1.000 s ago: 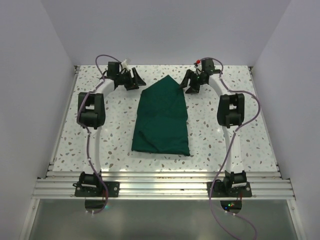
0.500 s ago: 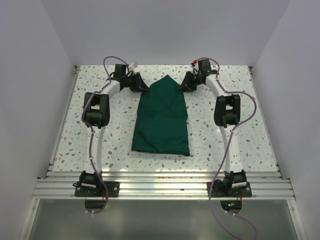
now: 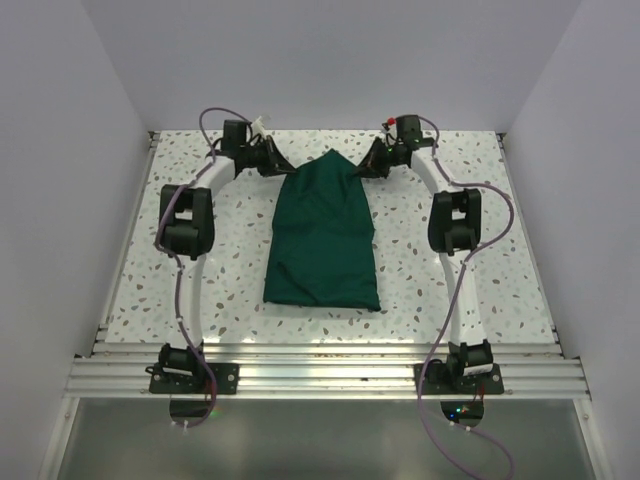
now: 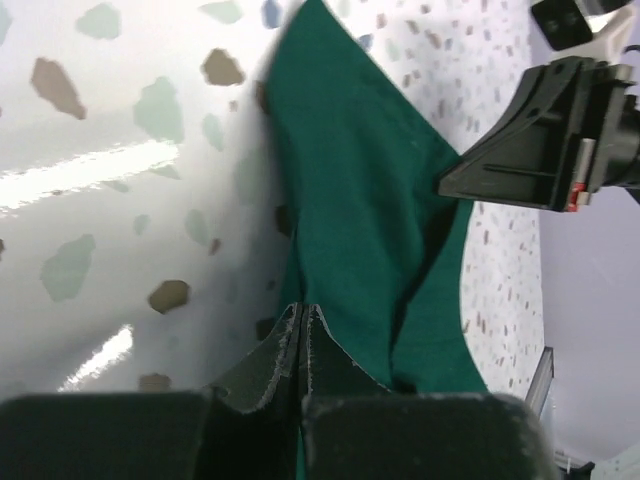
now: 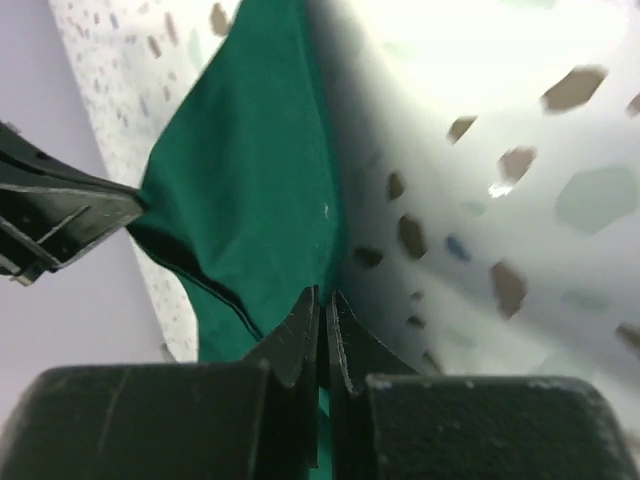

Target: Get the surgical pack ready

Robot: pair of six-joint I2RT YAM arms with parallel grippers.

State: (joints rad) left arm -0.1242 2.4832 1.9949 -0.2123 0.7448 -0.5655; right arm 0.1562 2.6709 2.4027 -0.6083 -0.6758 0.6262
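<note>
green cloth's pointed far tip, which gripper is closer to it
Right. The right gripper pinches the green cloth at the edge just beside its pointed tip. The left gripper pinches the opposite far corner, farther from that tip.

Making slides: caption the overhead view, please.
Left gripper and right gripper pinch the far end of the green cloth on the speckled table.

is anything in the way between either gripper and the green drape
Nothing visible stands between them. The left gripper has its jaws shut on the drape at the far left edge, and the right gripper has its jaws shut on the far right edge.
</note>
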